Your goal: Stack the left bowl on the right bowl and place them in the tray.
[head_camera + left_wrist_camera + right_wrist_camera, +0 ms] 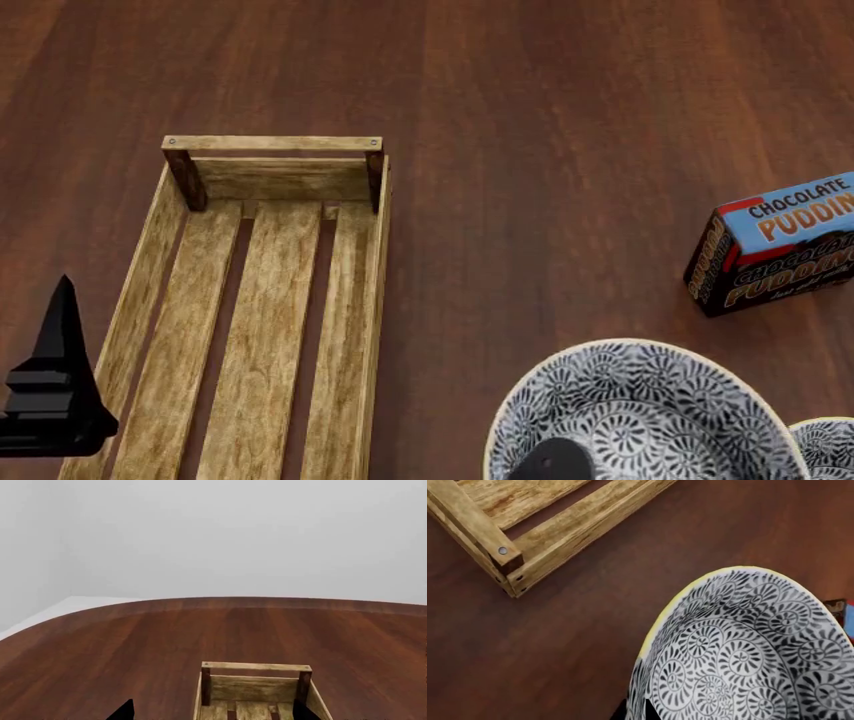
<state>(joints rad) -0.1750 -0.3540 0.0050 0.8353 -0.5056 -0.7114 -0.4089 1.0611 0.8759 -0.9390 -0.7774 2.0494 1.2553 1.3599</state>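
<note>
A large bowl (641, 410) with a black-and-white swirl pattern fills the head view's lower right. It is the left one of two bowls. My right gripper (642, 711) is shut on its yellow-edged rim (707, 580), one finger inside and one outside. Only the rim of the second, right bowl (823, 445) peeks in at the corner. The wooden tray (380, 300) lies to the left with nothing in it. My left gripper (212, 711) is open over the tray's (257, 667) left side, its black fingers (60, 340) wide apart and holding nothing.
A blue chocolate pudding box (777, 245) stands on the dark wooden table (561, 120) to the right, beyond the bowls. The table's rounded far edge (220, 600) shows in the left wrist view, with a pale wall behind it.
</note>
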